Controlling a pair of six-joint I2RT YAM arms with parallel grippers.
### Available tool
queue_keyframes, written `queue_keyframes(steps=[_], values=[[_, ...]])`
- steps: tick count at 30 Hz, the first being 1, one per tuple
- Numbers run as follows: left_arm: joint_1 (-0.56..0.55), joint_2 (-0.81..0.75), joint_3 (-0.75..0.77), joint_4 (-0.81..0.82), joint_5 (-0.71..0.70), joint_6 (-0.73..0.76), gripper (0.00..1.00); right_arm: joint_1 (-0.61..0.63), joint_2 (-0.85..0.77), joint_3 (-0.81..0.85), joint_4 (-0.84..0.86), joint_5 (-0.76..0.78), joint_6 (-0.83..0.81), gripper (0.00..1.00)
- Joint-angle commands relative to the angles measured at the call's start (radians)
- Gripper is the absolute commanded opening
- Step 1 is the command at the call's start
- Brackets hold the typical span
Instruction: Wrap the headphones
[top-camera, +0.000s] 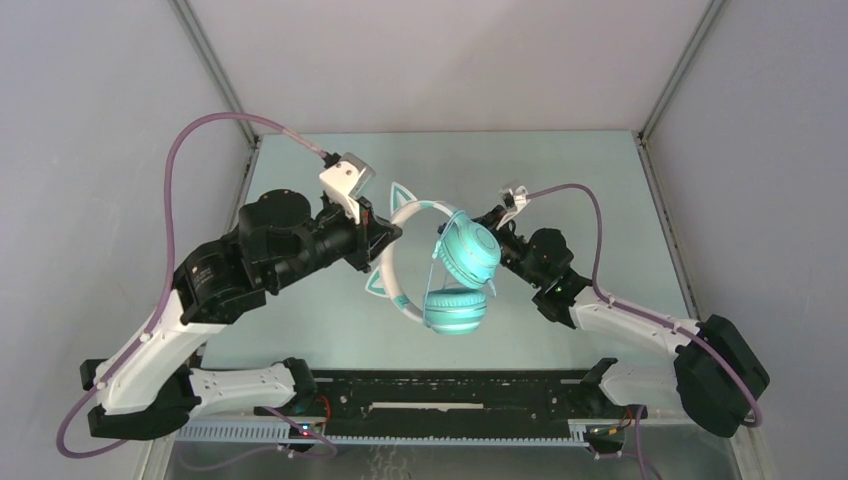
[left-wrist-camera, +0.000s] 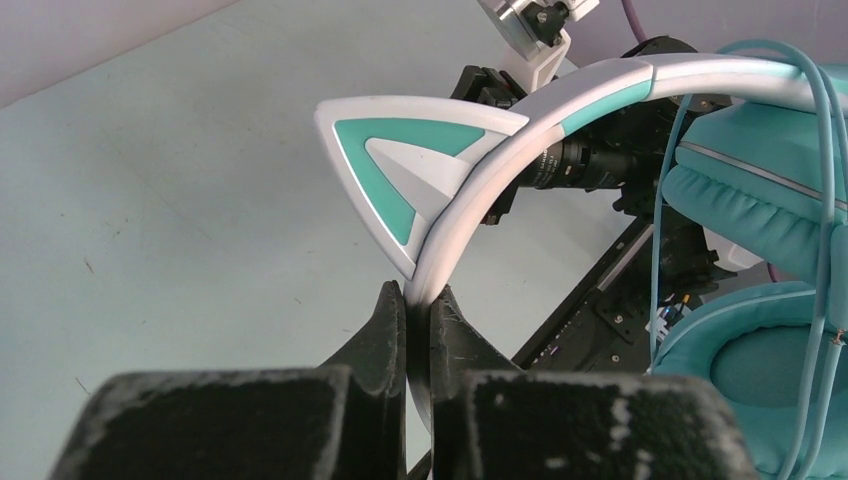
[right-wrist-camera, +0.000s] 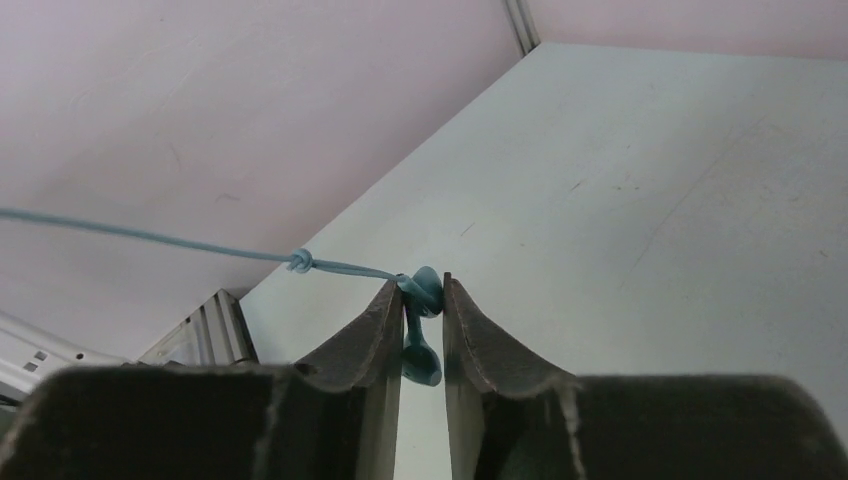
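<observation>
Headphones (top-camera: 445, 270) held up over the table (top-camera: 450, 160), between the two arms, with the two round teal ear cups close together. Left gripper (left-wrist-camera: 420, 300) closed tight on the white headband (left-wrist-camera: 600, 90), just below one cat ear (left-wrist-camera: 410, 170). Right gripper (right-wrist-camera: 423, 305) pinched on the end of the thin teal cable (right-wrist-camera: 180, 240), with a small knot in it near the fingertips.

Left wrist view cuts off the headphones (left-wrist-camera: 740, 215).
</observation>
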Motion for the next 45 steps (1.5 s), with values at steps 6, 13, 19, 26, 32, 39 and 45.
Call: queue_keyframes(steps=[6, 13, 19, 26, 32, 39, 45], values=[[-0.007, -0.024, 0.073, 0.115, -0.067, -0.072, 0.0, 0.01, 0.013, 0.022, 0.02, 0.013, 0.03, 0.0], [0.029, -0.004, 0.065, 0.161, -0.192, -0.137, 0.0, 0.059, -0.067, 0.008, -0.113, 0.046, -0.023, 0.0], [0.178, -0.002, 0.007, 0.212, -0.124, -0.298, 0.0, 0.126, -0.148, -0.034, -0.166, 0.097, -0.037, 0.0], [0.23, 0.019, -0.036, 0.193, -0.262, -0.437, 0.0, 0.238, -0.215, -0.074, -0.218, 0.209, -0.044, 0.0], [0.229, 0.062, -0.063, 0.132, -0.426, -0.486, 0.0, 0.334, -0.28, -0.074, -0.269, 0.272, -0.065, 0.0], [0.228, 0.08, -0.148, 0.117, -0.553, -0.46, 0.0, 0.374, -0.371, -0.073, -0.39, 0.264, -0.059, 0.0], [0.175, 0.104, -0.277, 0.194, -0.638, -0.401, 0.0, 0.371, -0.378, -0.073, -0.415, 0.237, -0.019, 0.0]])
